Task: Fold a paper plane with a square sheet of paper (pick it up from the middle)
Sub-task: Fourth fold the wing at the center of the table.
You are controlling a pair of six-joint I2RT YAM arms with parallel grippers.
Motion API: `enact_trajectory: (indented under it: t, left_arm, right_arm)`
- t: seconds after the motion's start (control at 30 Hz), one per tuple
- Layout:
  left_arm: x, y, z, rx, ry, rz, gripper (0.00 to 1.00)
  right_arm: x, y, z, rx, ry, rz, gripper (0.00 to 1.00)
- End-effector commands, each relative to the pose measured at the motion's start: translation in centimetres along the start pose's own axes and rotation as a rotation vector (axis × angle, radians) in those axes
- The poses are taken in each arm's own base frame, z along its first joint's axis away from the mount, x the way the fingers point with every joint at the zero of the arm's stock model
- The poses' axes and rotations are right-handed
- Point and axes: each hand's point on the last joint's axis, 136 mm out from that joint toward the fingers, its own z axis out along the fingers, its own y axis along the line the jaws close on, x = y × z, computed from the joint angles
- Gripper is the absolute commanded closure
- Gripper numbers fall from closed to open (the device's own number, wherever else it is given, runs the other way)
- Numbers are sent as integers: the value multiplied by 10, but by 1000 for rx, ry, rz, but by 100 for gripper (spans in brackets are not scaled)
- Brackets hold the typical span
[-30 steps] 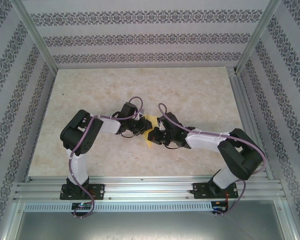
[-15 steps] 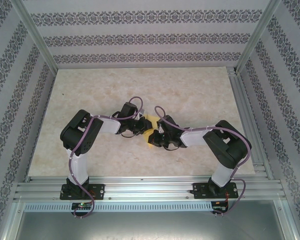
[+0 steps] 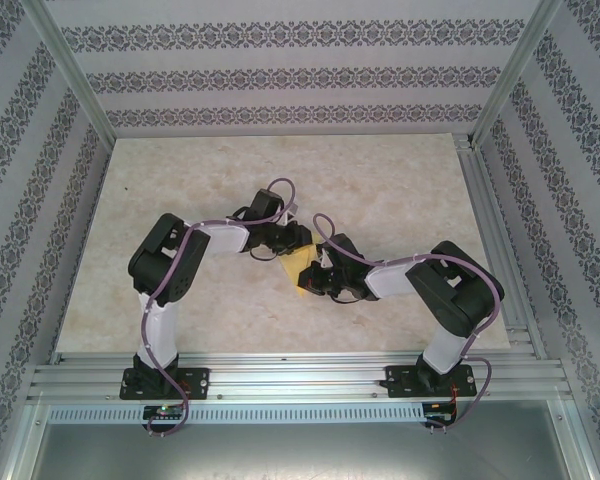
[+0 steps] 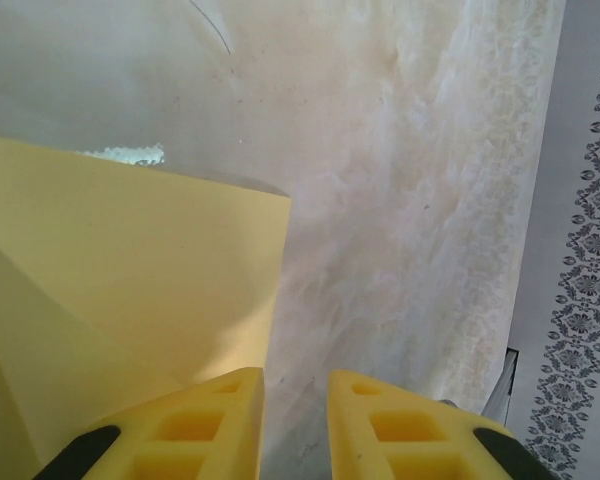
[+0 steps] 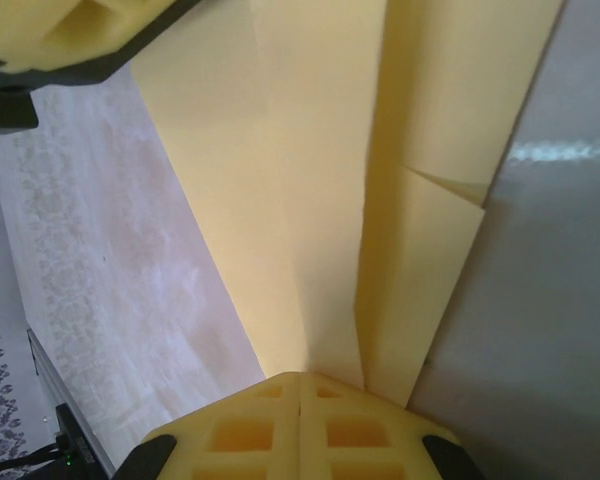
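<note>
Marbled beige tabletop [image 3: 400, 190], patterned wallpaper walls [image 3: 280, 75] on three sides. The sheet of paper [image 3: 301, 268] sits near the centre of the top view, wedged between the two wrists. We judge the task as mid-fold. In the right wrist view, long overlapping flaps run up the frame from the fingers, with a centre crease and a small tucked corner at right. The outline is already a narrow wedge, tapering towards the right gripper, but the closing folds and sharpening of creases look to remain. The right gripper [image 5: 300, 385] is clenched on the near end of the paper, pads meeting with the layers pinched between them. The left gripper [image 4: 296, 385] has its jaws slightly parted, with bare table showing in the gap and nothing held. The paper fills the left of that frame, just beside the left-hand finger. Both arms have elbows bowed outward and forearms converging on the centre, the left from the upper left, the right from the lower right, wrists close together. We cannot tell whether the paper rests on the table or hangs just above it.
</note>
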Motion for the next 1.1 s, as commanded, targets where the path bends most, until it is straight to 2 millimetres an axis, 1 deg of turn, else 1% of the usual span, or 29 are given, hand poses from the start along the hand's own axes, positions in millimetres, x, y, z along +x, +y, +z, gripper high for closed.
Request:
enact_trajectory:
  t: [0.0, 0.2, 0.27, 0.5, 0.73, 1.0, 1.07]
  left_arm:
    - [-9, 18, 1, -43, -9, 10, 75]
    - [-12, 33, 5, -42, -1, 9, 75]
    - [-14, 33, 5, -26, 0, 7, 74]
    - [-40, 21, -2, 12, -30, 34, 72]
    - [-57, 30, 1, 22, -35, 39, 71]
    - [-77, 27, 1, 44, -40, 62, 68]
    - [-84, 30, -1, 44, -50, 61, 68]
  right_arm:
    - [34, -59, -3, 186, 99, 75, 100]
    - [36, -63, -4, 194, 104, 82, 100]
    - [37, -64, -3, 199, 110, 81, 100]
    - [39, -66, -5, 207, 115, 82, 100]
    - [39, -64, -6, 207, 119, 75, 100]
    - [40, -64, -7, 209, 119, 76, 100]
    - [38, -63, -7, 207, 115, 74, 100]
